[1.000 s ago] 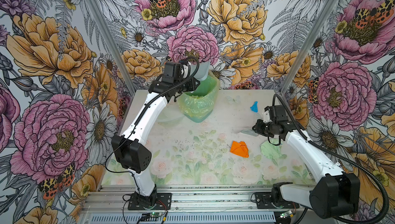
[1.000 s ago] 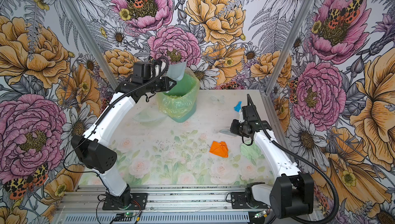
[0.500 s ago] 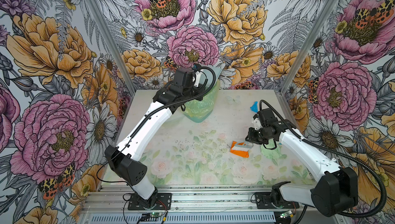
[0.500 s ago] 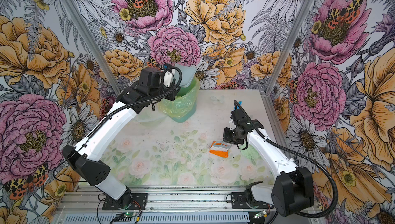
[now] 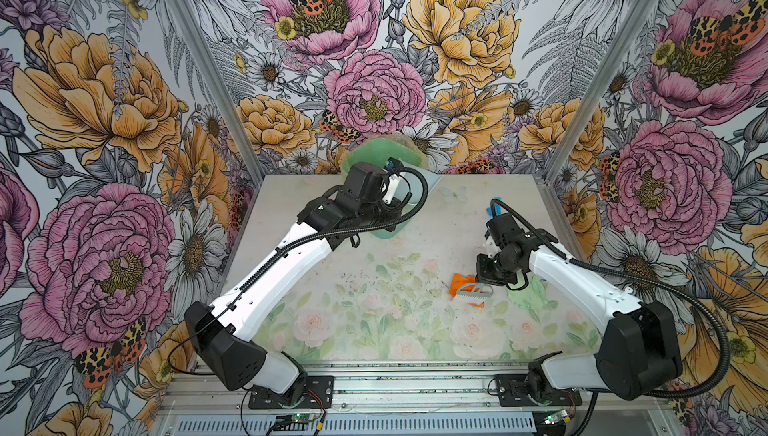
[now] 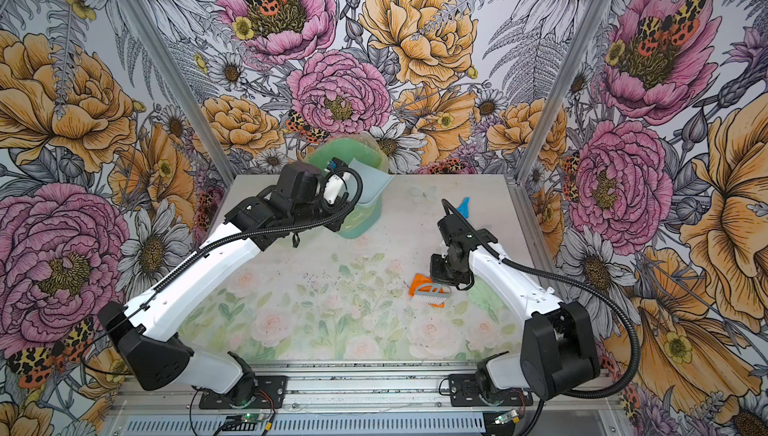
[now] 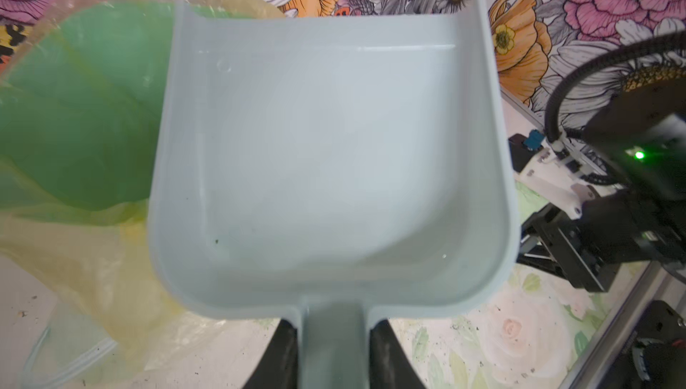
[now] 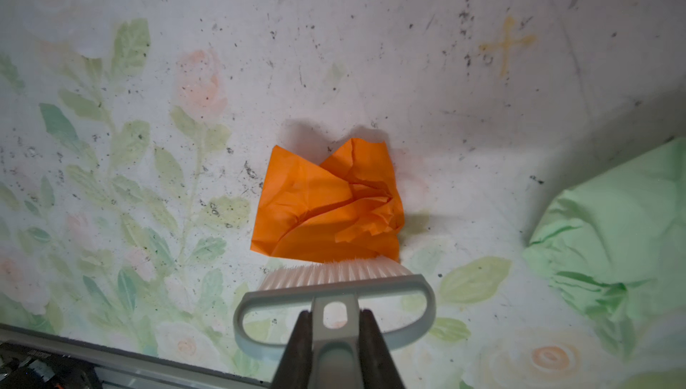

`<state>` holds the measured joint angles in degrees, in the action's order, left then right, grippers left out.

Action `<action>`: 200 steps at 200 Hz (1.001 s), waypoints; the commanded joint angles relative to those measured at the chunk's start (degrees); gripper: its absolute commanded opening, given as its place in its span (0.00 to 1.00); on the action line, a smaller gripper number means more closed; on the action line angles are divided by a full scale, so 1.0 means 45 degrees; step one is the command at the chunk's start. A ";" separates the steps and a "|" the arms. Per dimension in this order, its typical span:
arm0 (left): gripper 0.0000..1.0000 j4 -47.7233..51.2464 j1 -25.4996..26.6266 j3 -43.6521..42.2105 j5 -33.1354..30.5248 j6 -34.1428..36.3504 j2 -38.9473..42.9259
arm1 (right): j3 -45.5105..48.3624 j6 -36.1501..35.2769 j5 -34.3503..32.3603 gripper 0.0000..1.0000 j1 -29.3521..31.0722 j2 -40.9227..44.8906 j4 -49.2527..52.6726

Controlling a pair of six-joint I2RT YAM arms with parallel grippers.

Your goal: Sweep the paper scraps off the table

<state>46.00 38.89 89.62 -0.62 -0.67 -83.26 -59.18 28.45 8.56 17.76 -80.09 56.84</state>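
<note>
From where I stood, the right gripper [image 8: 336, 331] was clenched on the grey handle of the brush [image 8: 334, 288], its jaws pinching the stem from either side. The pale bristles were still held above the table [image 5: 374, 330], over part of the orange scrap [image 8: 326, 205]. In both top views that scrap lay on the right half of the tabletop with the brush head over part of it, a crumpled piece with one flat corner poking out toward the middle. Near it, closer to the right arm, sat the pale green scrap [image 8: 612, 220], not touching the orange one and partly tucked beneath the white forearm. The blue scrap [image 6: 463, 206] lay well apart from both, up by the far right edge behind the right wrist. On the other side the left gripper [image 7: 336, 335] was clamped around the stem of the dustpan [image 7: 334, 146], holding it raised at the far side of the table, beside and partly across the mouth of the bin [image 7: 74, 108]; I could not tell whether the two touched. The bin's yellowish liner bag spilled down onto the tabletop next to it, and dark specks dotted the printed roses
</note>
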 commanded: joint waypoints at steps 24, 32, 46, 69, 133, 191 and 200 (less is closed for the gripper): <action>0.25 0.0120 0.1001 -0.1733 -0.0321 -0.0587 0.1191 | -0.0965 0.0413 -0.2563 0.00 0.0184 -0.0402 -0.0779; 0.25 0.0109 0.1211 -0.1997 -0.0345 -0.0703 0.1323 | -0.1081 0.0418 -0.2758 0.00 0.0191 -0.0480 -0.1053; 0.25 0.0106 0.1502 -0.2348 -0.0301 -0.0964 0.1458 | -0.1389 0.0378 -0.3090 0.00 0.0193 -0.0822 -0.1394; 0.25 0.0109 0.1949 -0.2738 -0.0110 -0.1273 0.1454 | -0.2175 0.0170 -0.3631 0.00 0.0193 -0.1744 -0.1829; 0.25 0.0091 0.2761 -0.3168 -0.0128 -0.1442 0.0774 | -0.5319 -0.0699 -0.3796 0.00 0.0164 -0.4335 -0.2084; 0.24 0.0108 0.2908 -0.2940 -0.0291 -0.1919 -0.0882 | -0.5047 -0.1105 -0.2903 0.00 -0.0064 -0.2596 -0.2084; 0.23 0.0110 0.2986 -0.2866 -0.0257 -0.1837 -0.1120 | -0.4840 -0.1144 -0.2973 0.00 -0.0153 -0.2214 -0.2084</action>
<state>46.94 51.64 76.05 -1.08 -7.79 -86.13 -82.28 24.69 -4.86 18.04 -95.94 47.66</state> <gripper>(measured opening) 0.241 0.181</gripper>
